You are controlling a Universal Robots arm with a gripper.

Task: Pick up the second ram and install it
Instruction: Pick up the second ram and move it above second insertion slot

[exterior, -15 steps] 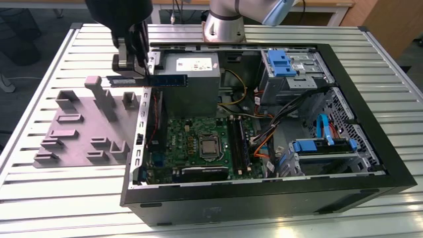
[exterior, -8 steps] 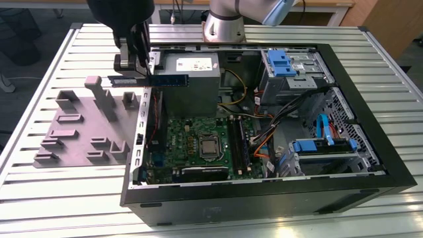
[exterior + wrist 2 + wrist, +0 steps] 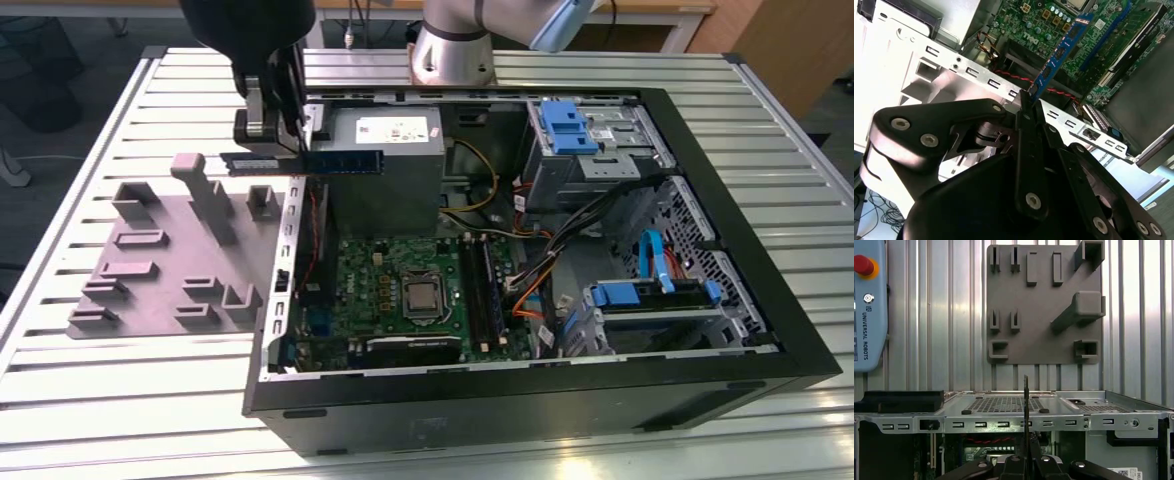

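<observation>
You have the gripper in the upper left of the exterior view. It hangs straight down from the dark wrist of the arm, fingers pointing at the table. The arm's silver base stands at the top centre of that view.

The fingers are pinched on the second ram, gripping it near its middle. In the exterior view the stick lies level on its long edge and clear of any support. It hangs above the wall of the computer case on the exterior view's left. One end reaches toward the power supply, and the grey fixture plate sits lower on the exterior view's left.

In the second wrist view the second ram juts out past the gripper over the motherboard, apart from it.

In the first wrist view the second ram shows edge-on, rising from the gripper in line with the fixture plate.
</observation>
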